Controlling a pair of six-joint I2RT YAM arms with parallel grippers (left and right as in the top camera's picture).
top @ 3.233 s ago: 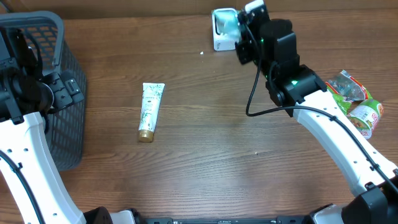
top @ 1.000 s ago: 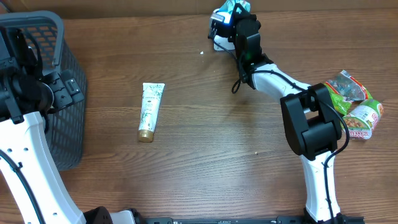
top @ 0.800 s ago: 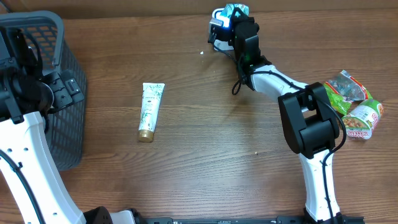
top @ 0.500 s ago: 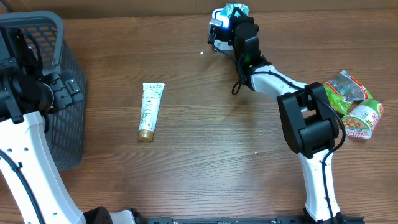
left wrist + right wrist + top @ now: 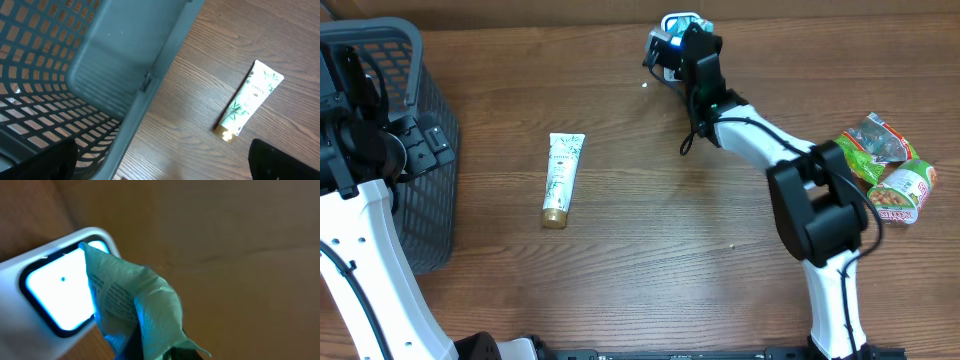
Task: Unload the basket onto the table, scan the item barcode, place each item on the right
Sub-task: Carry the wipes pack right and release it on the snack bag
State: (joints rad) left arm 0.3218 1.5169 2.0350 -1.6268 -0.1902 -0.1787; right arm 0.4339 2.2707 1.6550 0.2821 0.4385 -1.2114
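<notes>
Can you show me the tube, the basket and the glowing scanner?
tube (image 5: pixel 561 178), overhead view, middle of its white body.
basket (image 5: pixel 438 215), overhead view, its mesh side wall.
scanner (image 5: pixel 52 297), right wrist view, its lit window.

**What I'm built from**

My right arm (image 5: pixel 750 132) is smooth white shell between chunky black joint housings, and a thin black cable (image 5: pixel 685 145) hangs in a loose loop beside it. My left arm (image 5: pixel 365 235) matches (white link, black motor block on top). My left fingers (image 5: pixel 287 162) are matte black.
</notes>
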